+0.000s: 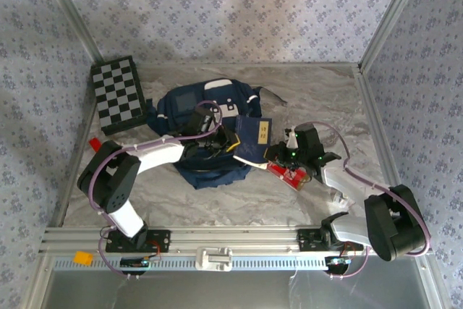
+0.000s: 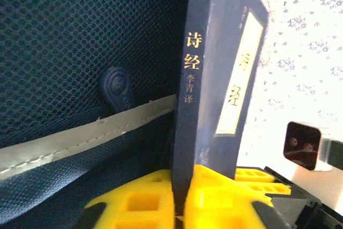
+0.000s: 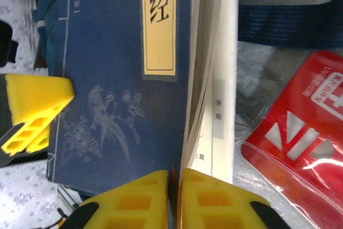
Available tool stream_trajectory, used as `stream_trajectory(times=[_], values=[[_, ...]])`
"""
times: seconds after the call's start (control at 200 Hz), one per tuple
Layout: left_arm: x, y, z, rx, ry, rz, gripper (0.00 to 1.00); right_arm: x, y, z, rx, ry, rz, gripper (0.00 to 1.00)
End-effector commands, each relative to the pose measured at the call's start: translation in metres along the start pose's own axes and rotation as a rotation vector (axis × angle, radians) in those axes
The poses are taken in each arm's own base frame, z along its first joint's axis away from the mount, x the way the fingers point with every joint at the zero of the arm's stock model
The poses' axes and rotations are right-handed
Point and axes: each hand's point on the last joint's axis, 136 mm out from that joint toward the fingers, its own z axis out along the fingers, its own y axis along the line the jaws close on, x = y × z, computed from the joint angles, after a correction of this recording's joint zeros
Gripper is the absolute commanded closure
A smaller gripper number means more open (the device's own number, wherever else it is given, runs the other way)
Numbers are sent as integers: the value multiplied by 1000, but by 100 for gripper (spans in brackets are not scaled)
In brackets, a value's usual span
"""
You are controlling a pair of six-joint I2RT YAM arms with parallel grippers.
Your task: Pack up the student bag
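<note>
The student bag (image 1: 195, 110) lies on the bench (image 1: 217, 200) a little left of the middle, with a checkered board (image 1: 116, 95) just beside it at the far left. The left arm reaches across the bag from the near side.

The left fingers (image 1: 233, 142) are at the bag's right edge, closed on a dark blue book (image 1: 255, 135). In the left wrist view, the yellow left fingers (image 2: 181, 189) clamp the book (image 2: 214, 79) by its spine. It stands upright between them, gold characters running down the spine and a pale label on the cover. Just left of the book are the bag's dark mesh (image 2: 80, 36), a grey trim band (image 2: 80, 140) and a rubbery zip pull (image 2: 117, 89).

The right fingers (image 1: 275, 153) meet the same book from the other side. In the right wrist view, the right fingers (image 3: 176, 186) stand narrow, with only a thin slit between them. The edge of the book's (image 3: 107, 79) cover runs down into that slit (whether they pinch it I cannot tell). The cover has a faint bird-and-flower drawing, and the pale pages fan out a little to its right.

A red packet (image 3: 300, 127) lies on the bench just right of the book, near the right fingers. One of the bag's dark blue straps (image 3: 289, 25) stretches across the bench beyond it.
</note>
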Motion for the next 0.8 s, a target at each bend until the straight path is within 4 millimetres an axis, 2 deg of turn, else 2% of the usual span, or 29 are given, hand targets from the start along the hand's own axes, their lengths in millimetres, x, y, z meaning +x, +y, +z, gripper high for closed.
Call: stream_trajectory(times=[0.0,0.05,0.155,0.21,0.29,0.45,0.54,0.73,0.795], values=[[-1,-11,-4,15,0,-1,100,0,-3,-4,26,10,-10,75],[-3,-22,-7,55,-4,-2,100,0,-5,-8,27,6,-1,63],[-6,-48,-16,152,-12,-32,100,-1,0,-16,-9,4,55,29],[-7,-64,-22,211,-18,-42,100,-3,8,-21,-46,-4,86,18],[-8,-80,-29,262,-29,-52,100,-7,17,-25,-70,-8,113,8],[-3,-110,-38,338,-17,-42,100,-17,27,-28,-146,8,170,1],[5,-128,-43,377,-9,-14,100,-28,46,-35,-263,0,181,1],[9,-134,-49,391,-21,-7,100,-38,82,-53,-406,-21,152,1],[8,-135,-54,393,-41,-5,100,-35,80,-53,-397,-8,162,1]])
